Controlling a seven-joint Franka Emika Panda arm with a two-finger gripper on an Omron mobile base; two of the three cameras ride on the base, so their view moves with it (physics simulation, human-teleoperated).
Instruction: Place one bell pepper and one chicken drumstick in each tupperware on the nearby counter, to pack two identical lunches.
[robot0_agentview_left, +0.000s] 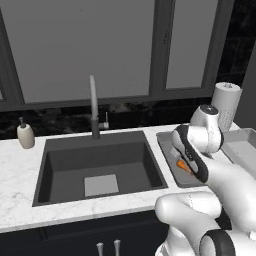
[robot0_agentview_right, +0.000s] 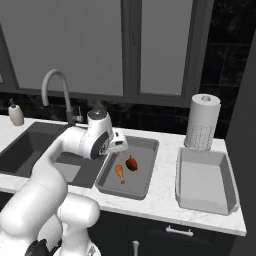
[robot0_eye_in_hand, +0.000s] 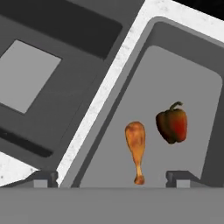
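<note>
A grey tupperware (robot0_agentview_right: 143, 186) sits on the white counter (robot0_agentview_right: 165, 192) just right of the sink. Inside it lie a chicken drumstick (robot0_eye_in_hand: 136, 144) and a dark red bell pepper (robot0_eye_in_hand: 173, 124), close together but apart. Both also appear in the right base view, the drumstick (robot0_agentview_right: 120, 173) and the pepper (robot0_agentview_right: 132, 163). My gripper (robot0_eye_in_hand: 113, 178) hovers above this tub, open, with nothing between its fingertips (robot0_eye_in_hand: 46, 177); the drumstick's thin end lies below them. A second tupperware (robot0_agentview_right: 205, 182) stands empty further right. In the left base view my arm hides most of the first tub (robot0_agentview_left: 167, 147).
The dark sink basin (robot0_agentview_right: 30, 150) with a curved faucet (robot0_agentview_right: 55, 82) lies to the left. A paper towel roll (robot0_agentview_right: 202, 122) stands behind the right tub. A soap dispenser (robot0_agentview_right: 16, 114) sits at the far left by the dark window wall.
</note>
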